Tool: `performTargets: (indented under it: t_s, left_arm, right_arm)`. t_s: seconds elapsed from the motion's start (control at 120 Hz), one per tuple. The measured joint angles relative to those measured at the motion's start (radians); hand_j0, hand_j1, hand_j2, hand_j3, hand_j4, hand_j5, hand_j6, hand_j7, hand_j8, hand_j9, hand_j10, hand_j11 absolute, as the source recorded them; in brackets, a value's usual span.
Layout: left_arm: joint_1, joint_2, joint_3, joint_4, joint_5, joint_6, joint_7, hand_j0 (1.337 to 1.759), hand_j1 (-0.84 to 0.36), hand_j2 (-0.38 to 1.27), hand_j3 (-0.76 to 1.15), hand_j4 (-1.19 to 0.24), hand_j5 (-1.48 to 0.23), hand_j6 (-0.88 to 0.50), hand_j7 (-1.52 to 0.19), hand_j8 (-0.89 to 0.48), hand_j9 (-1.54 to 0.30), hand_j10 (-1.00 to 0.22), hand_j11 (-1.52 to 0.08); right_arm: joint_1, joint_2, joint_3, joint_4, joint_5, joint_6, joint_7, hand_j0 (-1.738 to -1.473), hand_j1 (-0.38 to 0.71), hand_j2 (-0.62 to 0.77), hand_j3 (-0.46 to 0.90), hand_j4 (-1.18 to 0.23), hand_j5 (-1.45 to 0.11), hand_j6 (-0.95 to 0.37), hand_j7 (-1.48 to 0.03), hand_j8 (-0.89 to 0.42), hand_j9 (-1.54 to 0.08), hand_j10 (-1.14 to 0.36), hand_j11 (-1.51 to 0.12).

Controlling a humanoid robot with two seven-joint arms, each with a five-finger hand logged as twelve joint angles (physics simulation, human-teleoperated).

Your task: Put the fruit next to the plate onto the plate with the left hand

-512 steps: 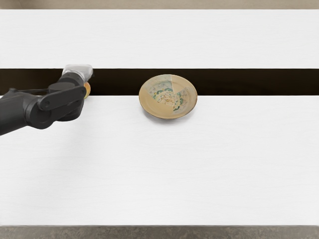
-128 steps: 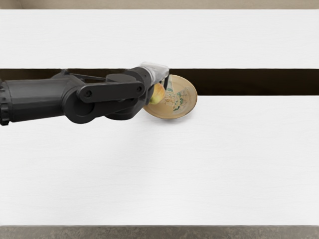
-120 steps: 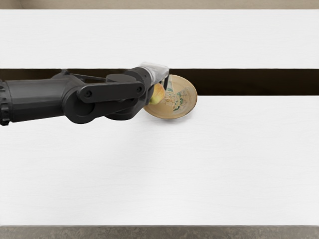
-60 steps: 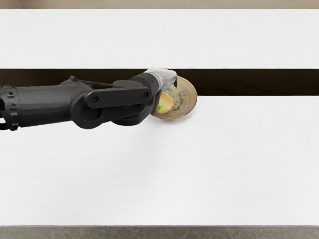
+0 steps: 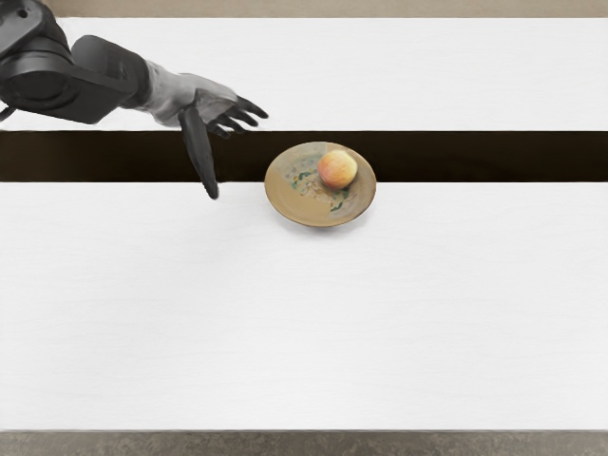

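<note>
Nearest me stretches the white table [image 5: 304, 313]. Further in, at the edge of a dark gap [image 5: 494, 157], sits the plate [image 5: 294, 197], and the fruit [image 5: 337, 168] rests on it, toward its far right side. It looks round, smooth and light, apt to roll and bruise; I'd cup it gently around its middle from above. Beyond, up left, the left hand [image 5: 204, 109] hangs with fingers spread, holding nothing

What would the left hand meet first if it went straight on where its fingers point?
Probably nothing: the open left hand points rightward, on a line passing beyond the plate and fruit, though depth is unclear.
</note>
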Motion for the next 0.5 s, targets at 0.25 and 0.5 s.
performTargets:
  t_s: [0.25, 0.5]
  left_arm:
    - [0.180, 0.224, -0.183, 0.000, -0.260, -0.075, -0.021, 1.658, 0.34, 0.01, 0.00, -0.01, -0.01, -0.01, -0.01, -0.01, -0.01, -0.01, -0.01]
    - [0.305, 0.307, -0.210, 0.000, -0.419, -0.082, -0.021, 1.658, 0.35, 0.00, 0.00, 0.00, 0.00, 0.00, 0.00, 0.00, 0.00, 0.00, 0.00]
  right_arm:
    - [0.000, 0.000, 0.000, 0.000, 0.000, 0.000, 0.000, -1.658, -0.33, 0.00, 0.00, -0.01, -0.02, -0.01, -0.02, -0.01, -0.02, -0.01, -0.02]
    - [0.000, 0.000, 0.000, 0.000, 0.000, 0.000, 0.000, -1.658, -0.33, 0.00, 0.00, -0.01, -0.02, -0.01, -0.02, -0.01, -0.02, -0.01, -0.02]
